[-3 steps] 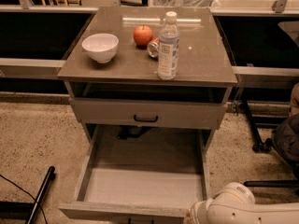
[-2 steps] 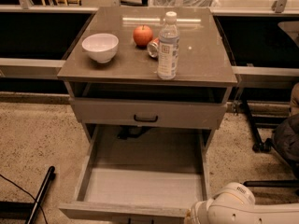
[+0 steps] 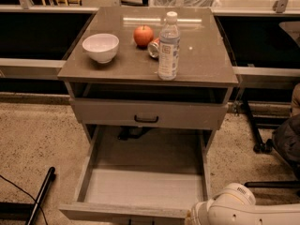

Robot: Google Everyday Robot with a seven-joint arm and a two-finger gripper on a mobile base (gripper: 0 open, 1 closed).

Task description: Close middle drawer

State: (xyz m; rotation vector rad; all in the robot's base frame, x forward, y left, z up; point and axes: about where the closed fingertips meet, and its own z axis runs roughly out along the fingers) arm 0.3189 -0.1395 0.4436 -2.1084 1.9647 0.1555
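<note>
The middle drawer (image 3: 140, 186) is pulled far out toward the camera. Its pale bare inside shows, and its low front (image 3: 117, 213) lies along the bottom edge of the view. The taller-fronted top drawer (image 3: 147, 114) with a dark handle (image 3: 146, 119) sits above it, slightly out from the cabinet. My gripper (image 3: 193, 215) is at the bottom right, at the right end of the open drawer's front. The white arm (image 3: 239, 209) behind it shows, but its fingers are out of view past the bottom edge. The lowest drawer is out of view.
On the cabinet top (image 3: 206, 55) stand a white bowl (image 3: 100, 47), a red apple (image 3: 143, 35), a can on its side (image 3: 153, 48) and a water bottle (image 3: 168, 47). A black pole (image 3: 41, 196) lies on the floor at left. A chair base (image 3: 262, 139) stands at right.
</note>
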